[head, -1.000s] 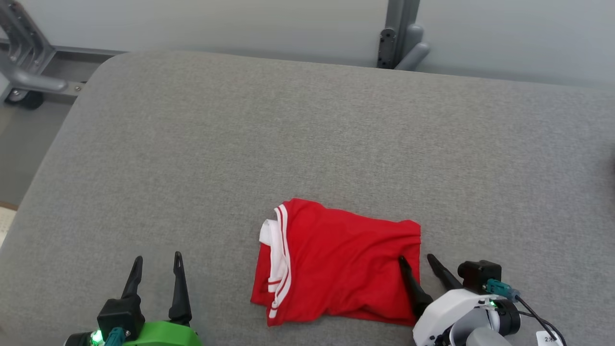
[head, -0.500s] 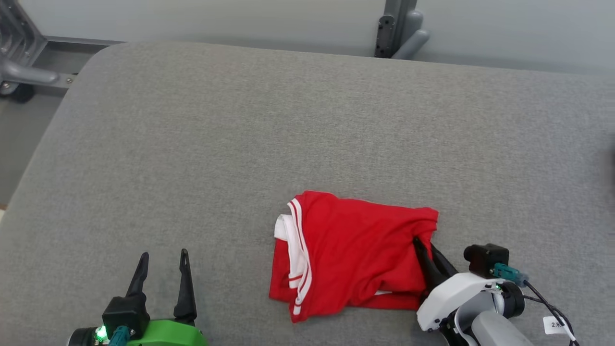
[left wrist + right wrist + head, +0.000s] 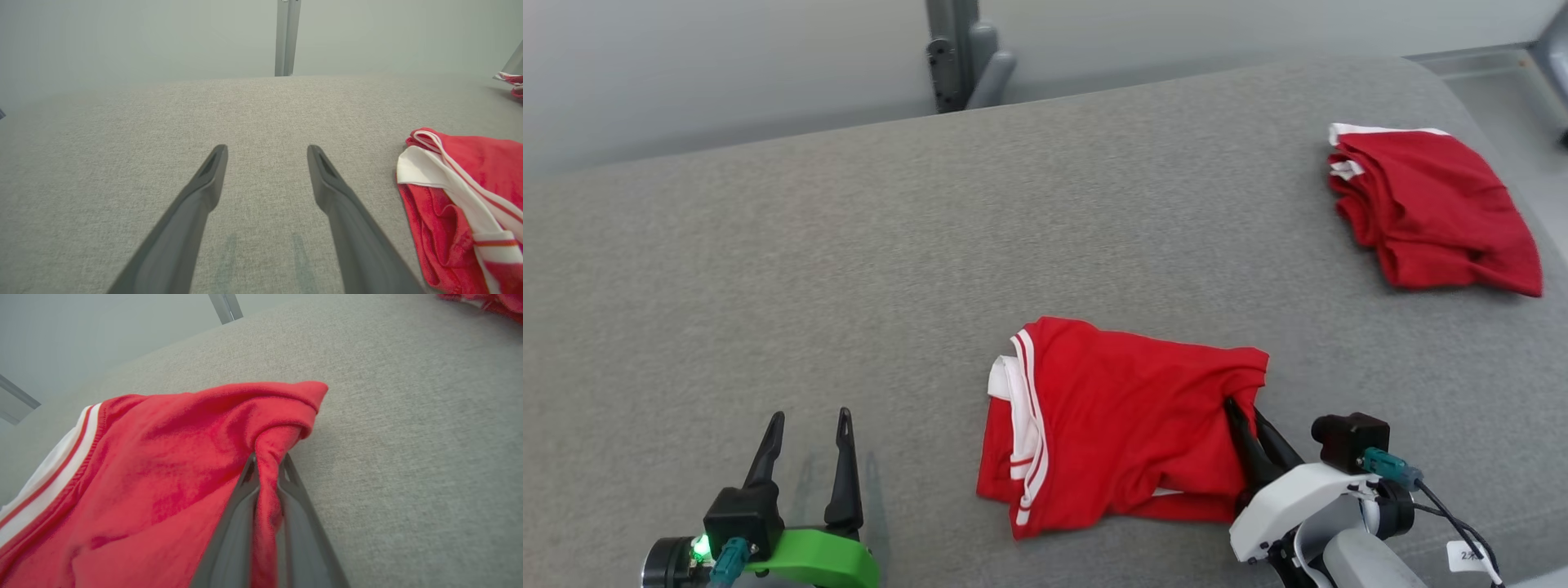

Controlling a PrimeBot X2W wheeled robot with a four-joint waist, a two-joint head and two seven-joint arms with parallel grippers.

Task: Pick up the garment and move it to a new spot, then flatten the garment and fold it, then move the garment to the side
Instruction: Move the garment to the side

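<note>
A folded red garment (image 3: 1119, 425) with white stripes lies on the grey padded table (image 3: 849, 269), near its front edge. My right gripper (image 3: 1241, 407) is shut on the garment's right edge, and a pinch of red cloth (image 3: 267, 465) stands between its two fingers. The garment (image 3: 155, 477) spreads to the left of that grip. My left gripper (image 3: 809, 418) stands open over bare table well left of the garment, nothing between its fingers (image 3: 212, 171). The garment's striped edge (image 3: 457, 192) lies to the right of the left gripper (image 3: 266, 150).
A second folded red garment (image 3: 1429, 208) lies at the table's far right corner. A grey metal post (image 3: 960, 49) stands behind the table's far edge. The table's rounded right corner (image 3: 1462, 90) drops to the floor.
My right gripper has shut on the garment's right edge, which now bunches between its fingers. The camera has turned to the right, bringing the second garment into view. The left gripper stays open.
</note>
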